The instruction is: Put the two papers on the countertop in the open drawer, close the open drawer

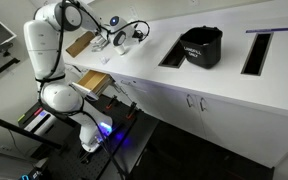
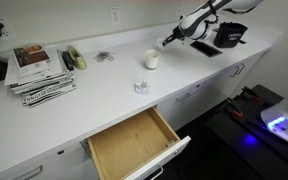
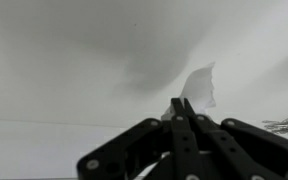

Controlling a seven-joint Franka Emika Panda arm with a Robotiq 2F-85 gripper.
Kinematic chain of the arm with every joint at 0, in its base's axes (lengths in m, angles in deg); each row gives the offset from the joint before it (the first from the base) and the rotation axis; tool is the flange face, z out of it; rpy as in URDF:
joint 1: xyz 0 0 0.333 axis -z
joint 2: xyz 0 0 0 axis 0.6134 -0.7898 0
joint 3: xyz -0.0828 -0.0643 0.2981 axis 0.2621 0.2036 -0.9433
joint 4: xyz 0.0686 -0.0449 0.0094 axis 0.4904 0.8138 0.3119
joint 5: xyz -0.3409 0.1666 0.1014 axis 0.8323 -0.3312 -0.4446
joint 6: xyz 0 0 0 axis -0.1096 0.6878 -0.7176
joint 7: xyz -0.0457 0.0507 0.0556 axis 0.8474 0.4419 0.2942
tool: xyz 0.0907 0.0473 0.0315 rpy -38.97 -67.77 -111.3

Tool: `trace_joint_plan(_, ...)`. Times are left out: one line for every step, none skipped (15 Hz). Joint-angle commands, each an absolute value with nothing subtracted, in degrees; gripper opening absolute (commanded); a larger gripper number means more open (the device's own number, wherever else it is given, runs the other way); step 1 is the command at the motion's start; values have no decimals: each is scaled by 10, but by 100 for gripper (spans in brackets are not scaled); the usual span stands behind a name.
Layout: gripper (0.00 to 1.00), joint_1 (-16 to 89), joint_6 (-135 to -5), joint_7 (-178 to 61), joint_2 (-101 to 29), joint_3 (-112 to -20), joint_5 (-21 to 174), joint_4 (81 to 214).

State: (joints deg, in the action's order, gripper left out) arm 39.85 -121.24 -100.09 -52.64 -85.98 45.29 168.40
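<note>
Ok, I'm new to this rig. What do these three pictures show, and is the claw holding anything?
The machine is one white jointed arm ending in a claw. Two pictures come from cameras standing in the room, looking at the white countertop from different places. The third comes from a camera on the wrist, looking along the claw. On the countertop are a stack of magazines, a white cup and a black container. Below it, the drawer stands open and looks empty. The claw looks shut. A white paper scrap sits at its tips, but I cannot tell if it is pinched.
</note>
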Motion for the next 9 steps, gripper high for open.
trace_joint_plan(0,374,-1205,-991,-392,-835,425,1826)
trace_joint_plan(0,357,-1201,-987,-362,-816,420,1856)
trace_joint_plan(0,344,-1199,-986,-330,-801,419,1887)
trace_joint_plan(0,327,-1197,-983,-300,-782,421,1919)
trace_joint_plan(0,319,-1192,-988,-270,-772,427,1947)
trace_joint_plan(0,300,-1184,-990,-239,-749,435,1974)
trace_joint_plan(0,321,-1184,-905,-207,-752,544,2012)
trace_joint_plan(0,322,-1174,-894,-176,-744,577,2034)
trace_joint_plan(0,328,-1159,-865,-146,-741,624,2049)
